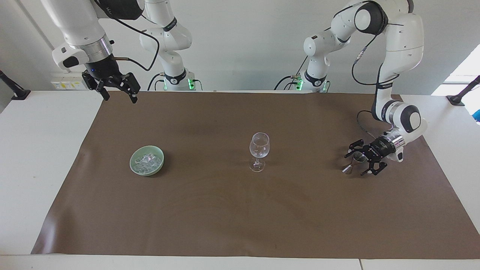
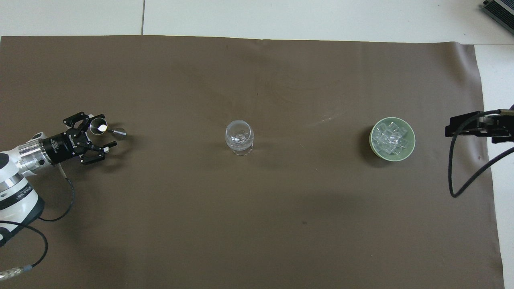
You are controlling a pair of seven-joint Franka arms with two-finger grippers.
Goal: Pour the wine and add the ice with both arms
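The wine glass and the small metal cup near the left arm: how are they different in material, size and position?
The wine glass is clear, while the metal cup is silvery. The wine glass is the taller; the metal cup is short, shaped like two cones. The wine glass stands alone mid-table; the metal cup stands toward the left arm's end, between the open fingers of the left claw. Both stand upright on the brown mat.
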